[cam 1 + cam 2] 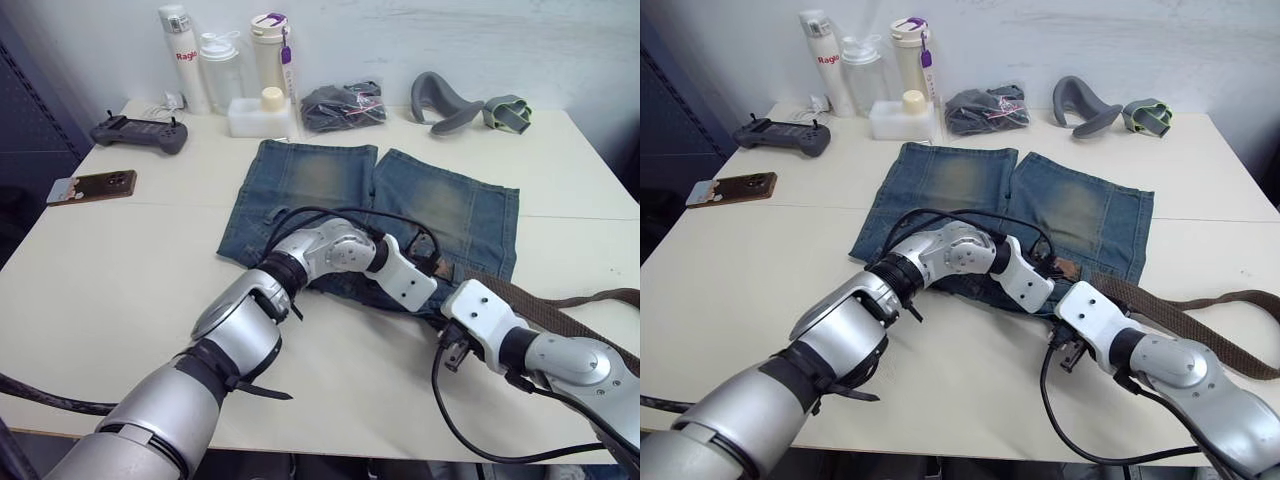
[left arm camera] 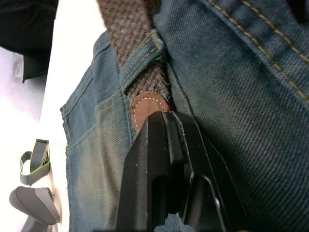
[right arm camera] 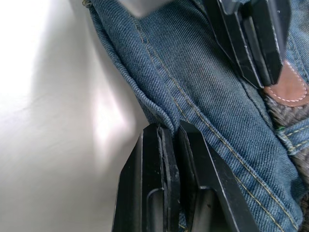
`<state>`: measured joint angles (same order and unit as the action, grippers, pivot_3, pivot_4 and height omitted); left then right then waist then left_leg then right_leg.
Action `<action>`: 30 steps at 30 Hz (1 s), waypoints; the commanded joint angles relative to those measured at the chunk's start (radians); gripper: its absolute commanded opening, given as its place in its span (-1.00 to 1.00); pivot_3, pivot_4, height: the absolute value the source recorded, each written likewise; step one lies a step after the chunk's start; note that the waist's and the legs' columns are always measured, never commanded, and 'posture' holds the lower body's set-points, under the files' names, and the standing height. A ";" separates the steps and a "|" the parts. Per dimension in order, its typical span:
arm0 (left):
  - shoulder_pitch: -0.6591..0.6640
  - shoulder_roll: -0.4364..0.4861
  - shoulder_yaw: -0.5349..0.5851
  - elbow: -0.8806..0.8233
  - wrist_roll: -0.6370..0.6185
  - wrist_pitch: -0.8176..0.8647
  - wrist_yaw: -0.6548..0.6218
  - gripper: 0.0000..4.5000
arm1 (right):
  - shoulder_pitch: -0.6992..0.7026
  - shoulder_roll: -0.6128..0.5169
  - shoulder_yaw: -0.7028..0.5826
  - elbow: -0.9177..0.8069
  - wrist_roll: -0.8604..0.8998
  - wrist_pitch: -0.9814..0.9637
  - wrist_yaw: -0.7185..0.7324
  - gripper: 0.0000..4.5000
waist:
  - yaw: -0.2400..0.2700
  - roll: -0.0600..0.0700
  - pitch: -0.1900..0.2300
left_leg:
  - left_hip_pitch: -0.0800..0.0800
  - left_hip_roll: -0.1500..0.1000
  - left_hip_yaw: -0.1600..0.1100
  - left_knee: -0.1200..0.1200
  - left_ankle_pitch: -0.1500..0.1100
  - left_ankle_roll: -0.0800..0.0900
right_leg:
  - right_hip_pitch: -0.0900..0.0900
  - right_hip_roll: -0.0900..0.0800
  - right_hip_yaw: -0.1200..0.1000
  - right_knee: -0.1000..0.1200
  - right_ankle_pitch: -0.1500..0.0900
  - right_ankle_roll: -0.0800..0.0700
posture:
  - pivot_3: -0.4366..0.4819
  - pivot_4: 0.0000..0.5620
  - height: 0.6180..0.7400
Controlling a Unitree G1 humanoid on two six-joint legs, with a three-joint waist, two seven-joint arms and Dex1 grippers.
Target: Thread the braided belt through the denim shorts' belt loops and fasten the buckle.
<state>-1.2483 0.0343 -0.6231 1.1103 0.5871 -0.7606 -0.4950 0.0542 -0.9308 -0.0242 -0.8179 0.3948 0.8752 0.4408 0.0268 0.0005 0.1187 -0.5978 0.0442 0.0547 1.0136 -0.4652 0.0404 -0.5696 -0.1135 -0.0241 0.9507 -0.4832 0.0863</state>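
The denim shorts [image 1: 320,180] lie flat on the table, waistband toward me. The braided belt [image 1: 560,312] trails off to the right from the waistband. In the left wrist view the belt passes under a belt loop [image 2: 142,55], and my left gripper [image 2: 169,116] is shut on its plain brown tip [image 2: 145,107] just past the loop. My right gripper [image 3: 170,126] is shut on the folded edge of the waistband [image 3: 159,113], close beside the left gripper [image 3: 260,48]. The buckle is out of view.
Along the table's far edge stand bottles [image 1: 178,55], a white box [image 1: 262,115], a dark bundle in a clear bag [image 1: 343,105] and grey curved parts [image 1: 445,102]. A controller [image 1: 140,132] and a phone [image 1: 92,186] lie far left.
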 commanded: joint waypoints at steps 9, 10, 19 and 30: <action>0.012 0.130 0.205 -0.134 -0.279 0.093 -0.338 -0.98 | -0.007 0.011 -0.013 -0.005 -0.032 -0.009 0.019 -1.00 | -0.002 0.001 0.000 | 0.000 0.000 0.000 0.000 0.001 -0.001 | -0.001 -0.001 -0.004 0.002 -0.001 -0.001 | -0.05 -0.47 -0.78; 0.019 0.150 0.211 -0.156 -0.289 0.099 -0.362 -0.98 | -0.006 0.012 -0.012 -0.003 -0.034 -0.009 0.019 -1.00 | -0.002 0.001 0.000 | 0.000 0.000 0.000 0.000 0.001 -0.001 | -0.001 -0.001 -0.004 0.002 -0.001 -0.001 | -0.05 -0.47 -0.78; 0.092 0.252 0.276 -0.410 -0.399 0.298 -0.516 -0.98 | -0.024 0.014 0.003 0.033 -0.052 -0.014 0.038 -1.00 | -0.002 0.006 -0.003 | 0.000 0.000 -0.001 0.000 0.001 -0.002 | 0.000 -0.001 -0.004 0.001 -0.001 -0.002 | -0.05 -0.47 -0.78; 0.038 -0.048 0.492 -0.340 -0.695 1.302 -0.387 0.41 | -0.062 0.040 0.032 0.049 -0.073 -0.022 0.049 -1.00 | -0.007 0.003 -0.001 | 0.000 -0.012 -0.004 -0.002 0.005 0.007 | 0.000 -0.001 -0.001 0.003 -0.001 -0.001 | -0.05 -0.47 -0.78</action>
<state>-1.1409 0.0106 -0.2095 0.7426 -0.0508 0.3814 -0.9730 -0.0095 -0.8966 0.0191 -0.7559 0.3356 0.8549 0.4889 0.0202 0.0037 0.1173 -0.5978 0.0319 0.0484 1.0110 -0.4604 0.0476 -0.5698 -0.1161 -0.0231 0.9540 -0.4837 0.0856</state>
